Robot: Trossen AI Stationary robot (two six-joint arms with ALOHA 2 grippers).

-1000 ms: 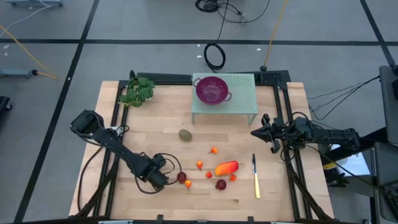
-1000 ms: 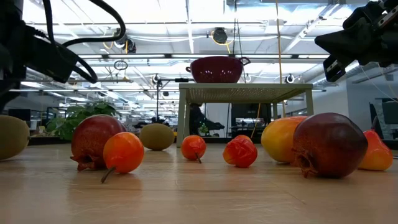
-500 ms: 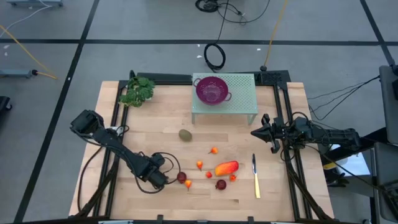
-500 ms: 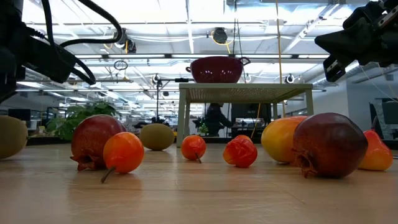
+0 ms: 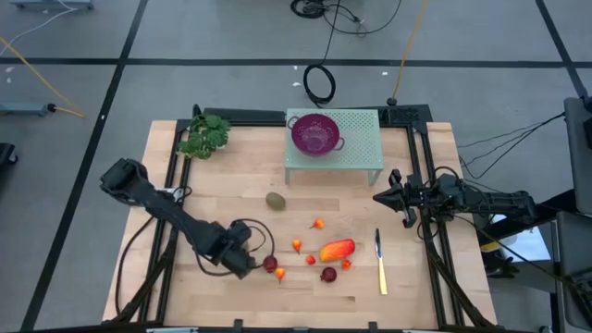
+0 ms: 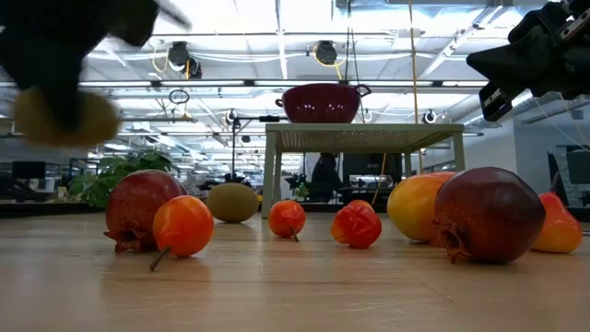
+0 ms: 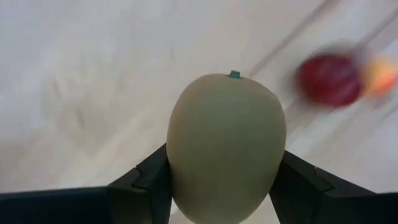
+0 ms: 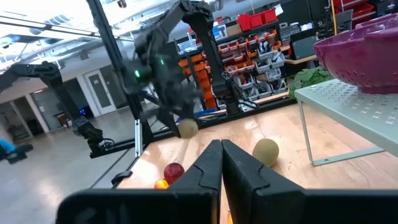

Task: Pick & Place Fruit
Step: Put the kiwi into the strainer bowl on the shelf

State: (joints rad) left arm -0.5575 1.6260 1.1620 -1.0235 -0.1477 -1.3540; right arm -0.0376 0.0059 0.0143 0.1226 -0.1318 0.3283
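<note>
Olive-brown oval (image 7: 226,146) sits clamped in left gripper (image 7: 221,180); colander (image 5: 315,132) holds nothing.

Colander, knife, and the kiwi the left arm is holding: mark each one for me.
colander (image 5: 315,132), high view, on the inside of its purple bowl.
knife (image 5: 380,268), high view, on the yellow handle.
held kiwi (image 7: 227,146), left wrist view, on the middle of its skin between the left end effector's fingers.
</note>
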